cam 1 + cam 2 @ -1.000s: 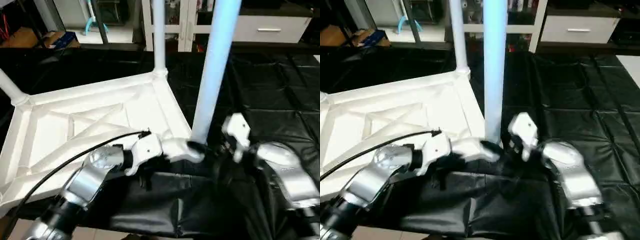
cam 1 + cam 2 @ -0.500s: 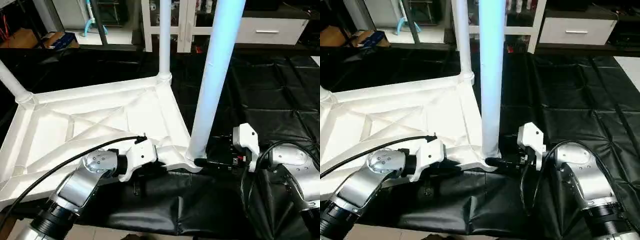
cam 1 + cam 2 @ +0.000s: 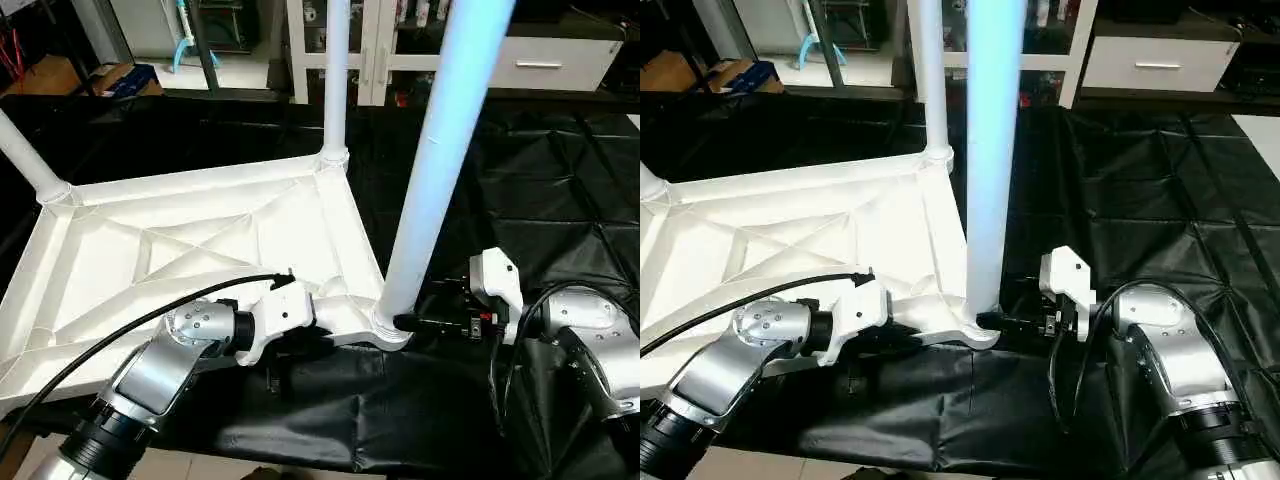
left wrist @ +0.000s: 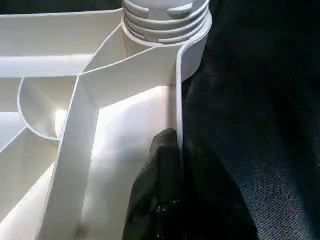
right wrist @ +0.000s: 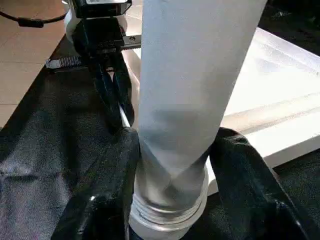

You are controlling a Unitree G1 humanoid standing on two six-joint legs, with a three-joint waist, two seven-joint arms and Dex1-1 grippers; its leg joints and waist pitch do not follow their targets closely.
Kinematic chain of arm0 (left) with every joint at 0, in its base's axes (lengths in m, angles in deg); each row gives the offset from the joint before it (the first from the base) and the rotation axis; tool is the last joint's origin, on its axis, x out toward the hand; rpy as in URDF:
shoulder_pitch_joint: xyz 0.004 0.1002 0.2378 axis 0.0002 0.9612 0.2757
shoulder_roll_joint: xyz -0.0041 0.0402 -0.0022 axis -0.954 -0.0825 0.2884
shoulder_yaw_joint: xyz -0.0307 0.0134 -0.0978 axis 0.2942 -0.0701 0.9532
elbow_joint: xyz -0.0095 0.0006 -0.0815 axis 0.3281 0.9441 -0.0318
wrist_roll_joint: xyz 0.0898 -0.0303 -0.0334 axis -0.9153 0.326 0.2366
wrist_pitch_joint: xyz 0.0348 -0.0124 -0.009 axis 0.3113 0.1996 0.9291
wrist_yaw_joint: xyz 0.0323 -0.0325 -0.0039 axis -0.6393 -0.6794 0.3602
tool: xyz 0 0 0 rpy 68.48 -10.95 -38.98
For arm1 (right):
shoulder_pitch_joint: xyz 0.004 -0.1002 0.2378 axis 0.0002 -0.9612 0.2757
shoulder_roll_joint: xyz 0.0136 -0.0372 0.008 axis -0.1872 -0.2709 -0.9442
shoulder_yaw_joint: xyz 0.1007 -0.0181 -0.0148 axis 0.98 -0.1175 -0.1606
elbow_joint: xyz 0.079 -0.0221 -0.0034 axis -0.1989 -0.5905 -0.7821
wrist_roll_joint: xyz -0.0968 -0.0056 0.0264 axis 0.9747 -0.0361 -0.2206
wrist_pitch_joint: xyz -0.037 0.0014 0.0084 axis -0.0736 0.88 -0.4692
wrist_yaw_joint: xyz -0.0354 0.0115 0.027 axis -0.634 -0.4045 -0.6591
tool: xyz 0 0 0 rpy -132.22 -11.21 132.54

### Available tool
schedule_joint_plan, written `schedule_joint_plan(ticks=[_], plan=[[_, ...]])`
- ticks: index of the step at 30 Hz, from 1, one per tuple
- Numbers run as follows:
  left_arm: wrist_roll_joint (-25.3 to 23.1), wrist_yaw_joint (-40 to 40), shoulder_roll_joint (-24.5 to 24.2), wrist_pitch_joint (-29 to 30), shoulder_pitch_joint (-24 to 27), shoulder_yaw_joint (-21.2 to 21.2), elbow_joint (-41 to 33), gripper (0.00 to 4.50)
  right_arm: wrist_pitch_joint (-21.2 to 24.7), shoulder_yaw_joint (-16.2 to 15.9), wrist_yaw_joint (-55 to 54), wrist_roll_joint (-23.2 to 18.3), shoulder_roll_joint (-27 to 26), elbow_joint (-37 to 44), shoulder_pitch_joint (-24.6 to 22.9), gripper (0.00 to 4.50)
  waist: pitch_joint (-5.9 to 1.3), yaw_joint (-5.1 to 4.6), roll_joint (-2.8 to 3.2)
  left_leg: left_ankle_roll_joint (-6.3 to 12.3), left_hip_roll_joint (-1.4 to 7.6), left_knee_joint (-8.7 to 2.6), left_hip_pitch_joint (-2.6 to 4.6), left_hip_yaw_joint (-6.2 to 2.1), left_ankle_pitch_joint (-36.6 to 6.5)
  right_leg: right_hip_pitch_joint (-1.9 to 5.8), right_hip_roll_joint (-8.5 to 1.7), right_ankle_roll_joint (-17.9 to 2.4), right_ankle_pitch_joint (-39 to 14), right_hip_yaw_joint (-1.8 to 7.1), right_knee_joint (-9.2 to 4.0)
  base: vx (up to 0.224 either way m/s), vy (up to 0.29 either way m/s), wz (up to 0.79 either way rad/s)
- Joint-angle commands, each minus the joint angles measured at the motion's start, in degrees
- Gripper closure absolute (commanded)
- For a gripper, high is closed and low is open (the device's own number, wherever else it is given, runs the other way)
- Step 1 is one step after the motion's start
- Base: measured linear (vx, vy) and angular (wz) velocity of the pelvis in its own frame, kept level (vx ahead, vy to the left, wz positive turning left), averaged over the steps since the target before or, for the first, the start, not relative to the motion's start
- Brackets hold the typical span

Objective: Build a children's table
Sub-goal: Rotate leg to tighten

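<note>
The children's table lies upside down on black sheeting, its white tabletop (image 3: 190, 235) showing the X-ribbed underside. Three white legs stand in corner sockets: one at the far left (image 3: 25, 155), one at the back (image 3: 336, 80), one at the near right corner (image 3: 440, 160). My left gripper (image 4: 175, 142) is shut on the tabletop's rim just beside the near right socket (image 4: 165, 15). My right gripper (image 5: 175, 135) reaches in from the right, and its two black fingers (image 5: 107, 195) clasp the base of the near right leg (image 5: 190, 75) just above its threaded end.
Black sheeting (image 3: 540, 180) covers the work surface, creased, with its front edge close to my arms. White shelving (image 3: 380, 50) and a drawer unit (image 3: 545, 60) stand behind. A black cable (image 3: 110, 335) loops over my left forearm.
My right gripper has come down to the near right leg's base and its fingers have drawn in onto it. The left gripper keeps its hold on the rim. The table has shifted.
</note>
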Motion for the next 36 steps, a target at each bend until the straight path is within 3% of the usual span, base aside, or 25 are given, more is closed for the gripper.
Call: schedule_joint_plan(ticks=[1,6,7,10,13,14,17,18,20,21,22,24,27,28,31,32,33,34,36], plan=[[0.18,-0.41,-0.15,0.79,1.13,-2.01,0.07,4.5,0.61,-2.02,1.84,0.47,-0.17,0.0,-0.19,2.58,-3.51,0.05,-1.29,6.9,6.16,-4.66,1.41,-3.22,-9.17,1.95,-3.55,-16.27,-9.37,1.62,-2.66,0.0,0.0,0.0],[0.03,0.09,0.37,0.7,0.71,-1.8,0.57,4.5,1.71,-0.82,-1.0,0.24,-1.53,-0.85,-0.1,2.6,-3.53,0.03,-1.28,7.15,6.13,-4.61,1.37,-3.18,-8.69,1.94,-3.53,-16.45,-8.52,1.63,-2.59,0.0,0.0,0.0],[-0.58,1.78,1.42,0.83,-0.15,-1.42,1.78,4.5,3.22,0.49,-5.64,0.37,-3.6,-1.87,0.09,2.61,-3.39,-0.11,-1.19,7.15,6.08,-4.61,1.3,-3.07,-8.82,1.82,-3.49,-16.57,-8.63,1.72,-2.68,0.0,0.0,0.0],[-2.0,5.03,3.19,1.22,-1.86,-0.88,4.33,4.5,4.43,1.44,-12.12,1.7,-6.32,-3.01,0.02,2.61,-3.01,-0.53,-1.36,4.28,5.91,-5.02,1.41,-3.26,-13.86,1.45,-3.43,-15.11,-15.74,1.78,-3.4,0.0,0.0,0.0],[-3.56,9.99,6.73,1.77,-4.93,-0.34,8.57,4.5,8.41,3.13,-23.96,3.83,-10.99,-2.77,-0.59,2.62,-2.78,-0.9,-1.25,1.61,5.86,-5.37,1.51,-3.57,-17.3,1.29,-3.39,-13.4,-20.64,1.8,-3.7,0.0,0.0,0.0],[-4.29,12.42,8.4,2.06,-6.19,-0.19,10.15,4.5,10.04,3.72,-28.94,5.14,-12.74,-2.34,-0.96,2.62,-2.56,-1.24,-1.38,-0.5,5.68,-5.59,1.67,-3.64,-19.92,0.87,-3.19,-11.56,-24.26,1.84,-4.1,0.0,0.0,0.0],[-6.07,17.81,11.84,2.46,-8.49,-0.14,13.02,4.5,12.46,4.66,-37.62,7.64,-16.27,-0.99,-2.07,2.62,-2.63,-1.28,-1.4,-2.06,5.66,-5.8,1.76,-4.01,-22.26,0.72,-3.43,-9.75,-26.61,1.81,-4.36,0.0,0.0,0.0],[-6.81,20.4,13.46,2.76,-9.4,-0.06,14.17,4.5,13.36,5.09,-41.11,8.53,-17.97,-0.34,-2.66,2.62,-2.4,-1.49,-1.11,-2.35,5.63,-5.93,1.68,-3.96,-23.23,0.57,-3.26,-8.99,-27.05,1.85,-4.62,0.0,0.0,0.0],[-7.2,22.86,15.14,2.96,-10.16,0.2,15.29,4.5,13.4,5.32,-44.16,9.71,-19.59,-0.18,-3.11,2.62,-2.48,-1.59,-1.24,-2.93,5.47,-5.88,1.99,-4.02,-24.75,0.21,-3.31,-8.12,-28.66,1.86,-4.9,0.0,0.0,0.0],[-7.32,24.3,16.16,3.05,-10.58,0.43,16.0,4.5,13.11,5.34,-45.88,10.59,-20.52,-0.27,-3.31,2.62,-2.3,-1.72,-0.84,-3.26,5.55,-6.09,1.98,-4.11,-25.82,0.08,-3.22,-7.7,-29.21,1.75,-5.08,0.0,0.0,0.0],[-7.64,26.23,17.56,2.92,-11.24,0.55,16.98,4.5,12.3,5.39,-48.32,11.74,-22.01,-0.35,-3.55,2.63,-2.47,-1.74,-0.95,-3.44,5.43,-6.1,2.17,-4.17,-26.66,0.11,-3.16,-7.27,-29.11,1.61,-5.2,0.0,0.0,0.0],[-7.68,27.74,18.78,2.8,-11.74,0.81,17.71,4.5,11.24,5.29,-50.06,12.61,-23.25,-0.26,-3.69,2.63,-2.39,-1.81,-0.89,-3.59,5.32,-6.13,2.29,-4.11,-27.5,-0.23,-3.06,-6.87,-29.12,1.65,-5.47,0.0,0.0,0.0],[-8.24,28.34,19.46,1.97,-12.1,1.35,18.76,4.5,10.56,4.4,-52.18,13.1,-24.51,0.78,-3.31,2.63,-2.54,-1.84,-0.62,-3.03,5.39,-6.37,2.1,-4.24,-27.13,0.0,-3.12,-6.82,-26.88,1.67,-5.3,0.0,0.0,0.0],[-8.34,27.75,18.91,1.71,-11.72,1.64,18.49,4.5,10.64,4.45,-50.5,10.98,-24.81,1.51,-2.97,2.63,-2.49,-1.91,-0.54,-2.74,5.37,-6.46,1.88,-4.23,-26.97,0.14,-3.11,-7.01,-26.02,1.67,-5.24,0.0,0.0,0.0],[-7.94,26.24,17.56,1.55,-10.79,2.02,17.22,4.5,9.06,4.53,-46.38,8.3,-24.17,2.55,-2.39,1.93,-2.6,-1.78,-0.6,-2.0,5.52,-6.4,1.88,-4.11,-25.95,0.25,-3.25,-7.75,-24.25,1.79,-5.18,0.0,0.0,0.0],[-7.65,24.97,16.36,1.74,-9.97,2.16,16.03,4.5,9.1,4.27,-44.4,7.86,-23.13,2.88,-1.91,1.93,-2.83,-1.78,-0.67,-1.09,5.59,-6.37,1.28,-4.13,-23.45,0.91,-3.48,-8.59,-21.22,1.83,-4.72,0.0,0.0,0.0],[-7.36,23.8,15.29,1.87,-9.16,2.25,14.93,4.5,9.18,4.23,-42.54,7.32,-22.2,3.12,-1.48,1.87,-2.97,-1.72,-0.88,-0.55,5.64,-6.25,1.18,-4.12,-22.25,1.14,-3.59,-9.01,-19.95,1.83,-4.63,0.0,0.0,0.0],[-7.09,22.87,14.67,1.83,-8.67,2.23,14.27,4.5,9.5,4.16,-41.26,6.91,-21.6,3.27,-1.26,1.73,-2.92,-1.85,-0.84,0.59,5.62,-6.12,0.71,-4.0,-20.18,1.3,-3.72,-10.08,-18.01,1.92,-4.4,0.0,0.0,0.0],[-6.9,20.85,13.1,2.01,-7.58,1.88,12.68,4.5,11.25,4.78,-38.04,4.81,-20.71,3.7,-0.87,1.5,-2.95,-2.08,-1.03,2.04,5.61,-5.86,0.52,-3.85,-18.14,1.37,-3.76,-11.19,-17.11,1.86,-4.32,0.0,0.0,0.0]])
